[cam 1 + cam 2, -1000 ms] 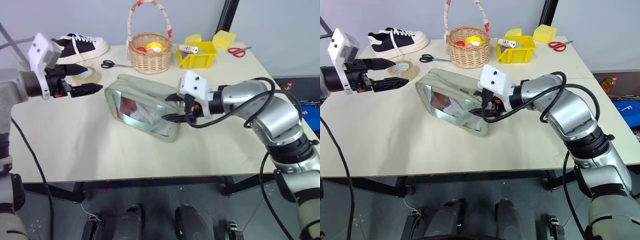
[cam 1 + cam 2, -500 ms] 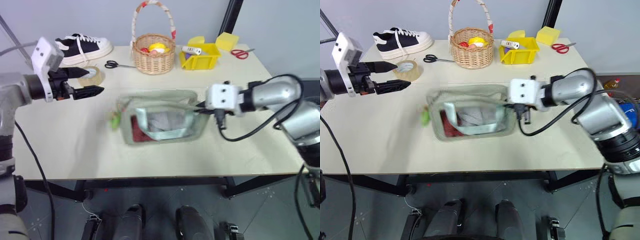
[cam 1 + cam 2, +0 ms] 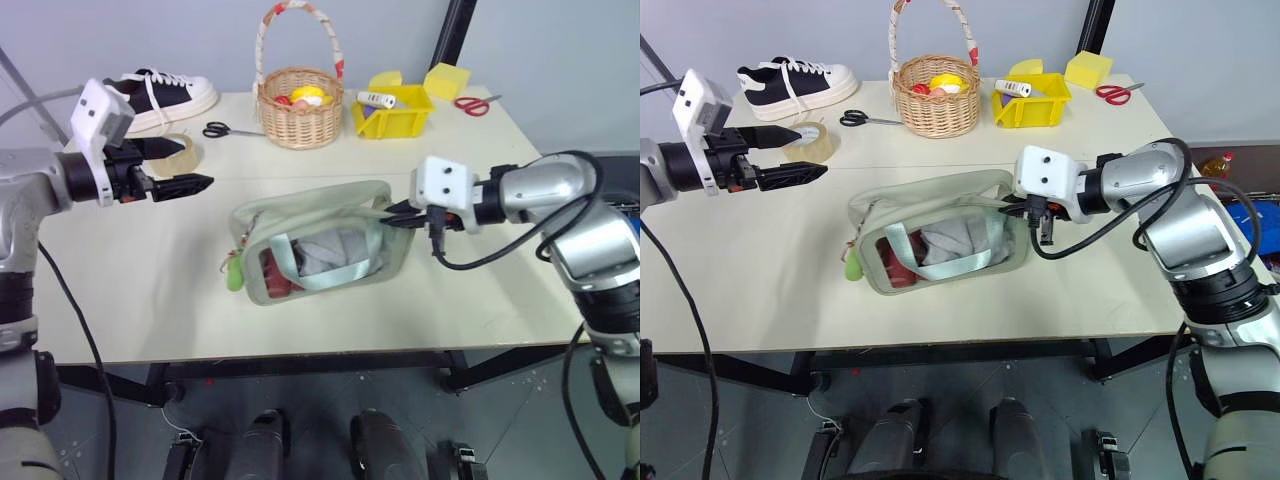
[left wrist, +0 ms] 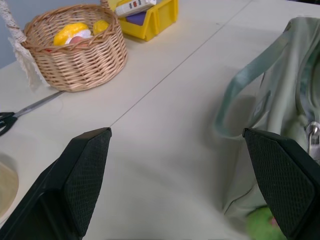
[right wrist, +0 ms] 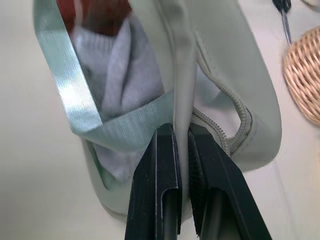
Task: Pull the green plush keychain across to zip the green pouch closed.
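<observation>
Mid-table: green pouch, right gripper clamped on its right top edge; green plush keychain at its left end. Left gripper spread wide, left. Far: sneaker, basket, yellow bin. No legible text.

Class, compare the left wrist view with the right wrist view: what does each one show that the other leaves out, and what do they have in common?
Left wrist view alone: the green plush keychain hanging at the pouch's end, the yellow bin, black scissors, and the open left tool over bare table.

Right wrist view alone: the right tool shut on the pouch's edge beside the open zipper, with grey cloth and the mint strap.

Both: the green pouch and the wicker basket.
</observation>
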Action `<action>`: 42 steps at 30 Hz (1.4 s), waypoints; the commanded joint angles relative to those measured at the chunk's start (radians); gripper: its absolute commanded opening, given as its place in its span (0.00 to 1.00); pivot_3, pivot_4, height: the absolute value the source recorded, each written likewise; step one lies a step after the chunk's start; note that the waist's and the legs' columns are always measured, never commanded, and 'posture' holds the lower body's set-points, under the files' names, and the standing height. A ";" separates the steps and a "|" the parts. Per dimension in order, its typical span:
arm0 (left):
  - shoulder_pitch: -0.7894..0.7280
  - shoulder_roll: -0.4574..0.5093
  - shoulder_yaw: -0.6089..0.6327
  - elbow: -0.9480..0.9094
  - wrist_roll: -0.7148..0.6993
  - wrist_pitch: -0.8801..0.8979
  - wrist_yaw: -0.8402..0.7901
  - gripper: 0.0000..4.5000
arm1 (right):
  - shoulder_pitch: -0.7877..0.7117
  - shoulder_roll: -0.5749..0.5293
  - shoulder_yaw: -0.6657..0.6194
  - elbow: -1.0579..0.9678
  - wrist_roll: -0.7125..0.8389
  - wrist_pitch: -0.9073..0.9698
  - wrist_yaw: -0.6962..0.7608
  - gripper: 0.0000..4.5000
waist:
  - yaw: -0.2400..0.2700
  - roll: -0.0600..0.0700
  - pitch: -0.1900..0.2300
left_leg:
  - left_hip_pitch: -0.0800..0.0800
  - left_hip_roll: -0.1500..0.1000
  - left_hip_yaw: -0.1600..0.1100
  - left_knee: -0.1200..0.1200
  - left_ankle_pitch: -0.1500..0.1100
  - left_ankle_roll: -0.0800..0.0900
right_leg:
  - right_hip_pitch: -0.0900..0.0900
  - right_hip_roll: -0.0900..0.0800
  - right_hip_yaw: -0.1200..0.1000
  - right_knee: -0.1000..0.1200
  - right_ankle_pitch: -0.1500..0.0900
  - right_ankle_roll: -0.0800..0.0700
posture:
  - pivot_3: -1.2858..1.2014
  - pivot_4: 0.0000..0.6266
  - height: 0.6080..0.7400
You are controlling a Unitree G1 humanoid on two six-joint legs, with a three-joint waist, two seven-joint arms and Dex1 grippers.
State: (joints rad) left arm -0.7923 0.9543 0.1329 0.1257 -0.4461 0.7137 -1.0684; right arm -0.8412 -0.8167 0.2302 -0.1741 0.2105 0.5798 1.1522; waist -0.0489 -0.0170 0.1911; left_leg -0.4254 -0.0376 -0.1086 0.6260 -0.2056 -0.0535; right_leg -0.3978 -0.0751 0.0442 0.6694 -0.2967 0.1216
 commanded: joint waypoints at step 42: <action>0.173 0.127 -0.022 0.154 0.109 -0.188 -0.175 1.00 | -0.135 0.250 0.150 -0.062 0.069 0.181 -0.122 0.03 | -0.006 0.001 0.002 | -0.002 0.000 0.000 -0.001 0.000 0.000 | -0.005 0.000 0.000 0.004 0.000 0.000 | 0.52 0.24 1.00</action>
State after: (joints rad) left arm -0.6154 1.0697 0.0997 0.3081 -0.3362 0.5347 -1.2376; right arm -0.9758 -0.5661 0.3822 -0.2205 0.2893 0.7843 1.0265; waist -0.0553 -0.0157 0.1928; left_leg -0.4273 -0.0375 -0.1088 0.6247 -0.2055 -0.0535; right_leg -0.4024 -0.0745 0.0446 0.6731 -0.2967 0.1215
